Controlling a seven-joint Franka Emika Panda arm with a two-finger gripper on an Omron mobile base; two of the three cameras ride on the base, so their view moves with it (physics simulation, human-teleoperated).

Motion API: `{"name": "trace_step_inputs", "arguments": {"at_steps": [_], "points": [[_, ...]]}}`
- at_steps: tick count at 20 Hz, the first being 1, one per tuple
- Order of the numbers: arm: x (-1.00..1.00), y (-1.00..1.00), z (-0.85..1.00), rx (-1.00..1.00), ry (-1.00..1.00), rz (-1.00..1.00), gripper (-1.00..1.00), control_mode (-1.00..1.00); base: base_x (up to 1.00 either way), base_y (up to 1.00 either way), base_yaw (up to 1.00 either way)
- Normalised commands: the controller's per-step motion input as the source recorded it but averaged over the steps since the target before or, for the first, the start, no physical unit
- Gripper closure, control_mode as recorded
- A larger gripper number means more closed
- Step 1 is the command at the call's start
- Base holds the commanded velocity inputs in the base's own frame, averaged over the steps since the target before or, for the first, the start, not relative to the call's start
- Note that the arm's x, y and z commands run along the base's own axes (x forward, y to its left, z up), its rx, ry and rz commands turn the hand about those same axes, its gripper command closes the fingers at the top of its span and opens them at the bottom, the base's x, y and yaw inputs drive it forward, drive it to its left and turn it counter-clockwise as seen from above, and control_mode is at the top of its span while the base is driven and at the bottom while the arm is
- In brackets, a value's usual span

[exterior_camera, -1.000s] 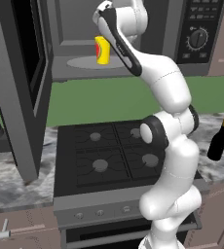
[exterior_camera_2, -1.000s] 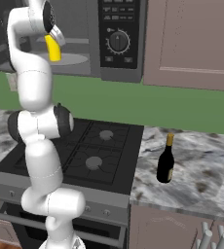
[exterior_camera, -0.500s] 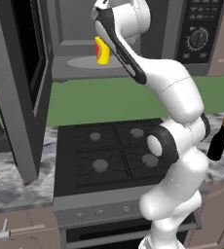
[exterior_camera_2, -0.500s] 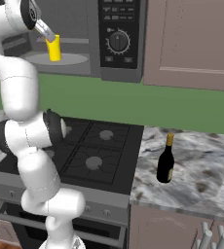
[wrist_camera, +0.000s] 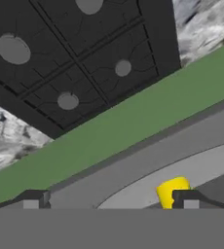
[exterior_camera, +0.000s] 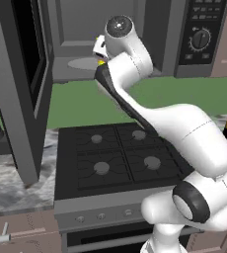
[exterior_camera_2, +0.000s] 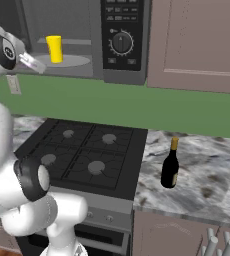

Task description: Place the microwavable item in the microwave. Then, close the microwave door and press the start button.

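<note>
The yellow cup (exterior_camera_2: pixel 54 49) stands upright on the round grey turntable (exterior_camera_2: pixel 72 61) inside the microwave (exterior_camera_2: pixel 92 70), free of my grip. My gripper (wrist_camera: pixel 110 198) has its jaws spread wide with nothing between them. Through my hand camera the cup sits just beside the right fingertip (wrist_camera: pixel 187 198), the left fingertip (wrist_camera: pixel 32 199) standing well apart from it, so the cup is off to one side of the gap rather than centred in it. In the right base view my hand hangs at the front of the cavity, near the turntable's edge, with the cup a little further in.

I judge the placing done; what the next move turns on is the microwave door (exterior_camera: pixel 24 84). It stands swung wide open to my left, its long axis vertical, its grey frame and large black window edge-on toward the cavity. My gripper must clear the opening before that panel can swing shut.

The cup is a short smooth cylinder, rigid-looking, with a red patch on its side. The turntable is a flat matte disc. The microwave is a dark grey box, its black control panel (exterior_camera_2: pixel 122 32) with a round dial (exterior_camera_2: pixel 122 43) to the right of the cavity. Below lies a black stove (exterior_camera_2: pixel 82 155) with four burners, and a dark wine bottle (exterior_camera_2: pixel 170 165) stands on the speckled stone surface (exterior_camera_2: pixel 207 175) to its right.
</note>
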Motion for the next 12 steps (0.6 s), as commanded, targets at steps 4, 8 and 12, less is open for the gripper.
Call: {"name": "trace_step_inputs", "arguments": {"at_steps": [4,8,12], "points": [[-0.78,-0.09,-1.0,-0.19,-0.09,0.0,-1.0,-1.0,0.0,0.0,0.0],[-0.83,0.0,-0.7,-0.28,-0.16,0.0,-1.0,-1.0,0.0,0.0,0.0],[-0.79,0.24,-0.22,-0.34,-0.29,0.0,-1.0,-1.0,0.0,0.0,0.0]]}}
